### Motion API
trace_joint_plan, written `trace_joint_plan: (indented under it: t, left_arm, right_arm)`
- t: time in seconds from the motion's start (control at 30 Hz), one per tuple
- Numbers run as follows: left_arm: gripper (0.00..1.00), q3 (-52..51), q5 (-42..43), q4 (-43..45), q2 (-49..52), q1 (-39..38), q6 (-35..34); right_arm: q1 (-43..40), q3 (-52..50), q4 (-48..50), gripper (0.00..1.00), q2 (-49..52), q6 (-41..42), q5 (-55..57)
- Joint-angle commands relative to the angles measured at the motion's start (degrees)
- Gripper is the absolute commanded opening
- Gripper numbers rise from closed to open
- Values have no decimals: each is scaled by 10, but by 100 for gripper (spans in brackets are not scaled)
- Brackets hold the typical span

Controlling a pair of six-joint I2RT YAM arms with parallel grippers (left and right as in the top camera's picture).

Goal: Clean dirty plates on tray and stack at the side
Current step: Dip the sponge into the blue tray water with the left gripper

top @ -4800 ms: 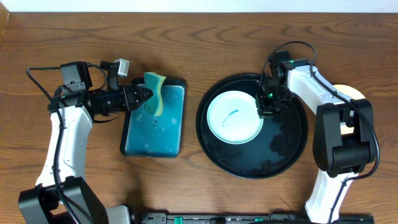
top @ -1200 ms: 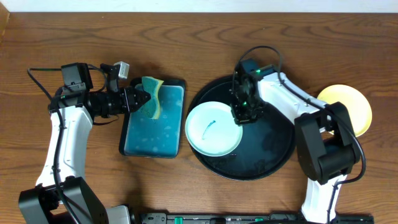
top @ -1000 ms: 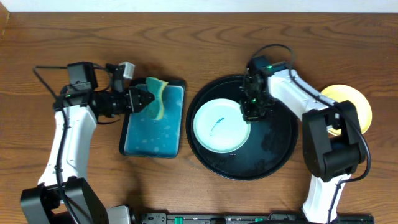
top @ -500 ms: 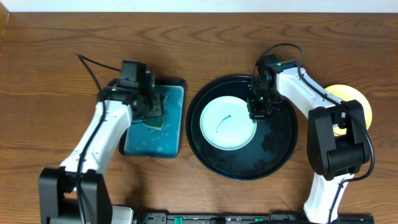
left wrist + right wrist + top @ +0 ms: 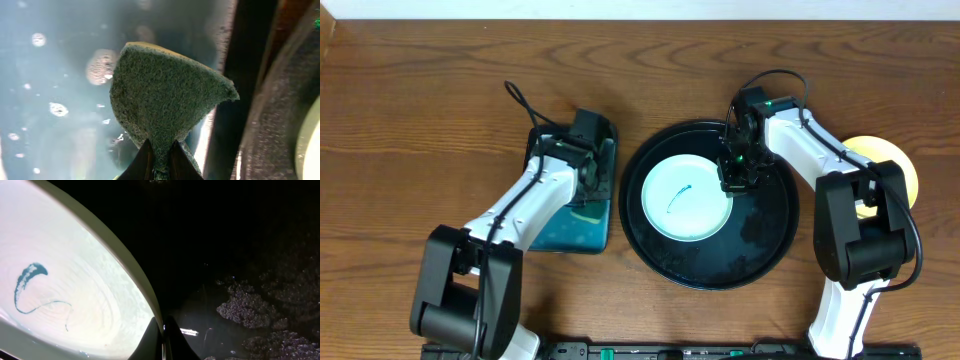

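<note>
A pale mint-white dirty plate [image 5: 682, 198] with a thin teal scribble lies left of centre on the round black tray [image 5: 772, 240]. My right gripper [image 5: 733, 181] is shut on the plate's right rim; in the right wrist view the fingertips [image 5: 162, 339] pinch the rim of the plate [image 5: 75, 295] above the wet tray floor [image 5: 240, 240]. A pale yellow plate [image 5: 902, 166] rests on the table right of the tray, partly behind the right arm. My left gripper [image 5: 591, 183] is shut on a green-yellow sponge [image 5: 165, 100], pinched between the fingertips [image 5: 160, 161] over the teal tray.
The rectangular teal tray [image 5: 552, 236] holds soapy water and sits just left of the black tray, whose rim [image 5: 272, 125] shows at the right of the left wrist view. Suds patches [image 5: 250, 307] lie on the black tray's floor.
My left arm has swung right and lowered the sponge toward the teal tray's right side. The right gripper slid the plate back toward the tray's middle, then held still.
</note>
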Motion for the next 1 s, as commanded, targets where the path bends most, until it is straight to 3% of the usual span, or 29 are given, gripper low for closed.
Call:
trace_joint_plan:
  t: [0.0,0.43,0.53,0.7,0.83,0.97]
  left_arm:
    - [7,-4,-8,4,2,-9,-13]
    - [8,-4,76,29,1,-12,6]
    - [7,-4,74,30,-1,-12,20]
    - [7,14,-21,6,-34,-11,20]
    - [7,25,-18,9,-80,-11,19]
    - [7,26,40,30,-118,-11,19]
  right_arm:
    - [-1,-3,0,1,-10,-7,5]
    - [-1,-3,0,1,-10,-7,5]
    - [-1,-3,-1,1,-10,-7,5]
    - [-1,-3,-1,1,-10,-7,5]
    - [-1,-3,-1,1,-10,-7,5]
    - [-1,-3,-1,1,-10,-7,5]
